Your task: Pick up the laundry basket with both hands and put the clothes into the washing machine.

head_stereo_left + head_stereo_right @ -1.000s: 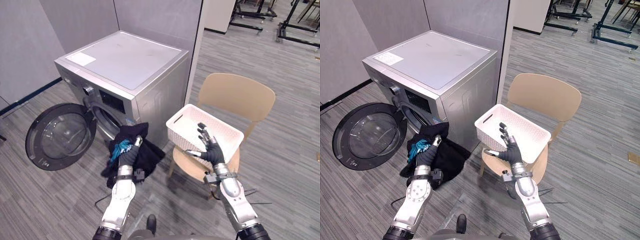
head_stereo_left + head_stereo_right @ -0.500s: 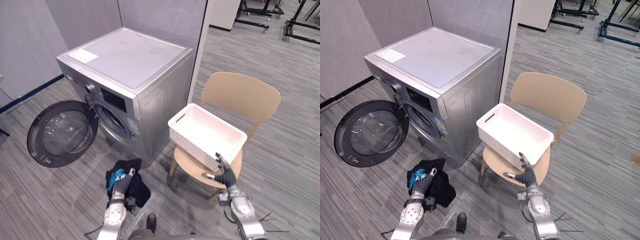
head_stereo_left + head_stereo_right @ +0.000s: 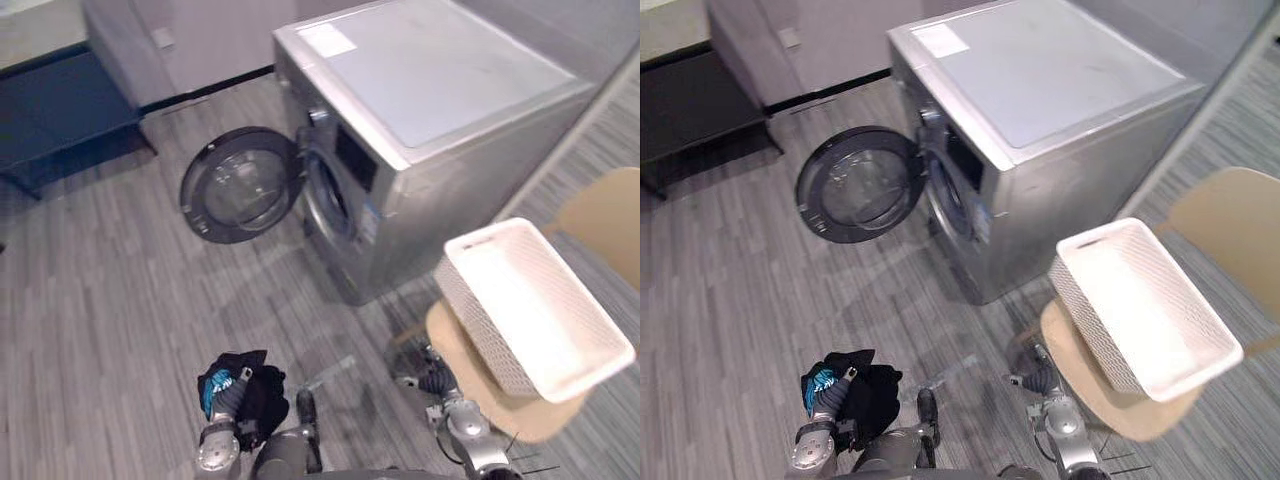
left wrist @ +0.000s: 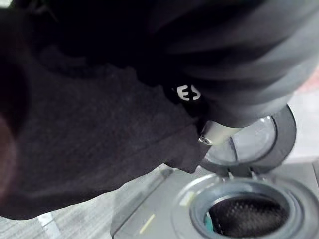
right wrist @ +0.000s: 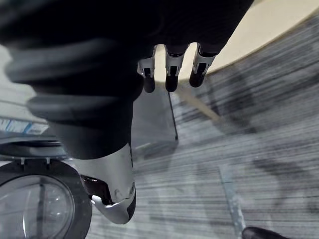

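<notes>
Silver-grey metal washing machine (image 3: 450, 120): boxy, with a smooth flat top. Its front opening is uncovered, and the perforated drum (image 4: 246, 215) shows in the left wrist view.
Round door (image 3: 243, 186): a dark ring around clear glass, swung wide open.
White plastic laundry basket (image 3: 530, 300): rectangular, with perforated lattice walls and a slot handle in one end wall. It sits on the chair seat, just beside the machine.
Tan wooden chair (image 3: 490, 385): a smooth rounded seat under the basket, with a curved backrest behind it.
Black cloth bundle (image 3: 262, 400): soft and crumpled, with a teal patch. It is low by the floor, well apart from the machine's opening, and bunched round the left robot hand.
Left robot hand (image 3: 228, 395): grasping the black cloth bundle. Dark fabric drapes past it in its wrist view.
Right robot hand (image 3: 435, 378): released, with fingers (image 5: 169, 74) straight and the thumb apart. It holds nothing and is near the edge of the chair seat.
Grey carpet floor (image 3: 110, 290): a fine striped weave.
</notes>
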